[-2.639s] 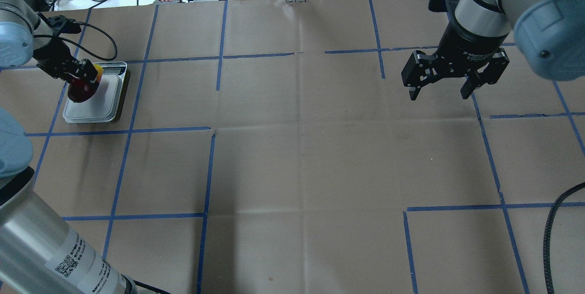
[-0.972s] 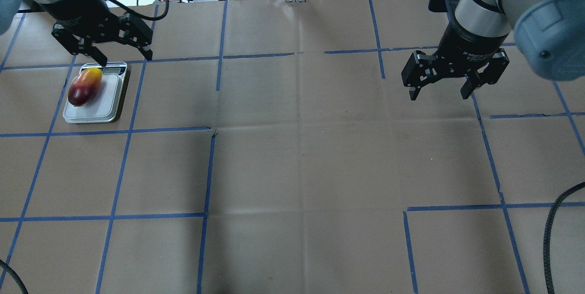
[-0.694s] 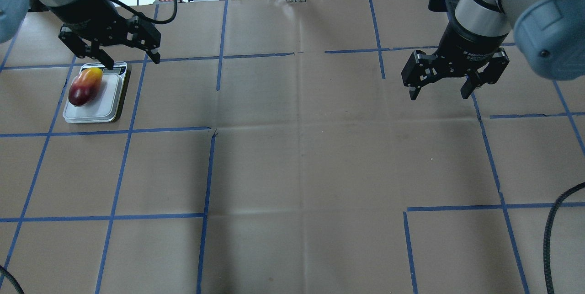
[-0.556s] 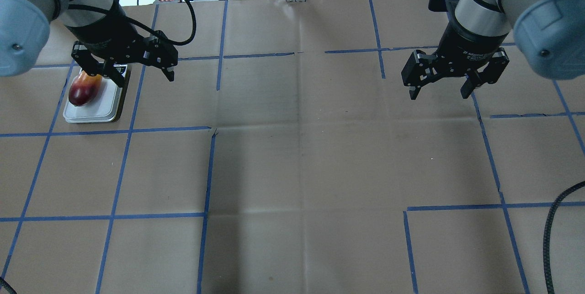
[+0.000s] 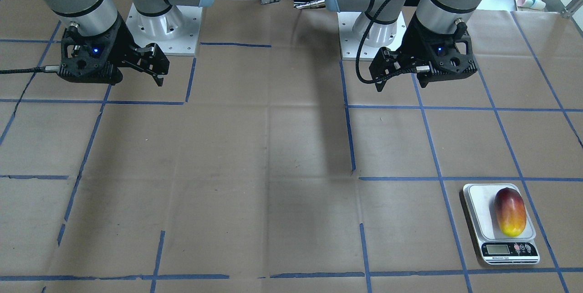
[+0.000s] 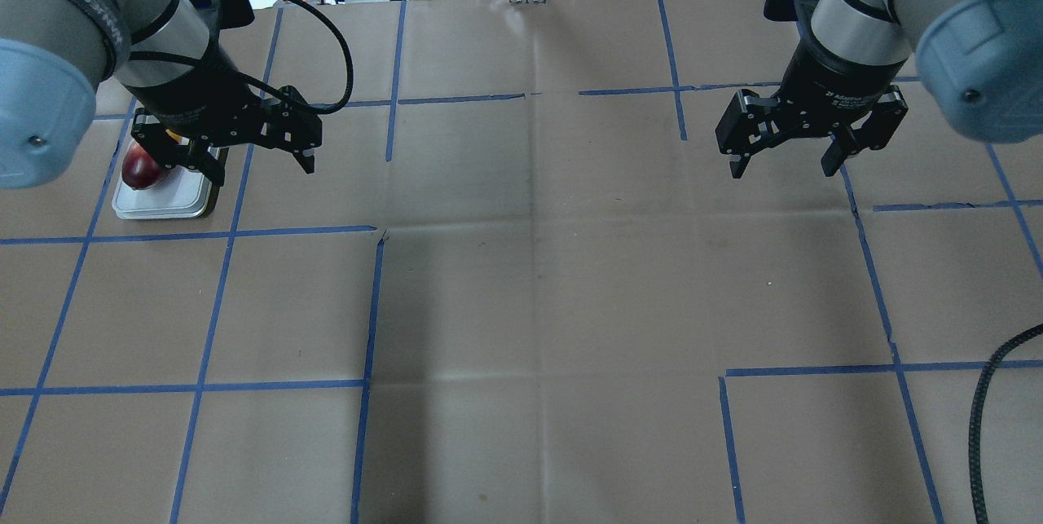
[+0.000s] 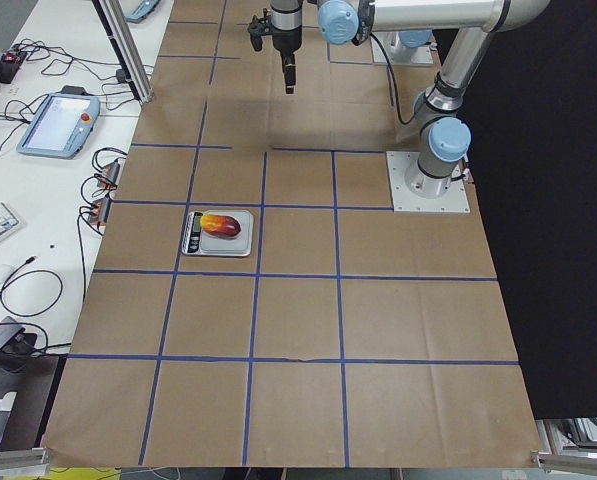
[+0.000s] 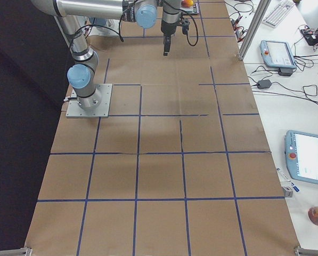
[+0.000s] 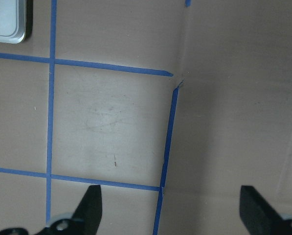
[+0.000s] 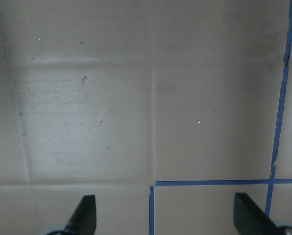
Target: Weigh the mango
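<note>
Finding on lettering: the scale [image 5: 476, 206] carries a small display [image 5: 498, 249] with buttons beside it on the strip at its operators' end, but I cannot read the figures or any button legend. There is white print on the body of my right gripper [image 6: 782, 171] and on the band of my left arm, both too small to read with certainty. Finding on the task item: the mango [image 5: 510, 211] lies flat on the scale's plate, on the half of the plate toward my left. Its long axis runs along the plate's length, from my side of the table toward the operators' side. The dark red end points toward my base and the yellow end points at the display, nearly reaching the strip. In the overhead view only the red end shows, because my left gripper [image 6: 265, 172] hangs in front of the rest. The scale sits on the table [image 5: 273, 147], inside one square of the blue tape [image 5: 439, 179] grid, far out on my left. Finding on my left gripper: its fingers [image 9: 89, 208] are spread wide with nothing between them. It hangs above the brown paper clear of the mango, and its wrist view catches only a corner of the scale at the top left edge. Finding on my right gripper: its fingers [image 10: 84, 213] are equally wide apart and hold nothing. It hangs over bare paper and tape lines, well apart from the scale.
</note>
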Controlling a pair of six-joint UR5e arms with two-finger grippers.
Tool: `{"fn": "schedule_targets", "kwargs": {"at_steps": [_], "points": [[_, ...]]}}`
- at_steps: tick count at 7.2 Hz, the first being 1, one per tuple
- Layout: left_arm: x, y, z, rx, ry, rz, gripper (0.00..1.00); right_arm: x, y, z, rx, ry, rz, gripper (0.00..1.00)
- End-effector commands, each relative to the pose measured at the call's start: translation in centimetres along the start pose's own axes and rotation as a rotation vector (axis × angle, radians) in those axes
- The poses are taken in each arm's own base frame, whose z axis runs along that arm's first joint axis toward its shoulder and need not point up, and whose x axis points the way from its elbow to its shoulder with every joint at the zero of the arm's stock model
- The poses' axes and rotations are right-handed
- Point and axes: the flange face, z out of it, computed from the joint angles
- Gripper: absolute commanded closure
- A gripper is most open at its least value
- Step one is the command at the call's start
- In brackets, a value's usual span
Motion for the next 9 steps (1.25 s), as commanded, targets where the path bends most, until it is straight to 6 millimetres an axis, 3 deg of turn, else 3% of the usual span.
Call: {"fn": "schedule_targets", "kwargs": {"at_steps": [1, 9], "points": [[-0.04, -0.02, 0.26, -0.006, 0.001, 0.059, 0.01, 0.0, 0.0, 0.0, 0.0, 0.0, 0.0, 0.0], [-0.14, -0.14, 0.41, -0.009, -0.002, 0.072, 0.0, 0.0, 0.0, 0.0, 0.0, 0.0, 0.0, 0.0]]}}
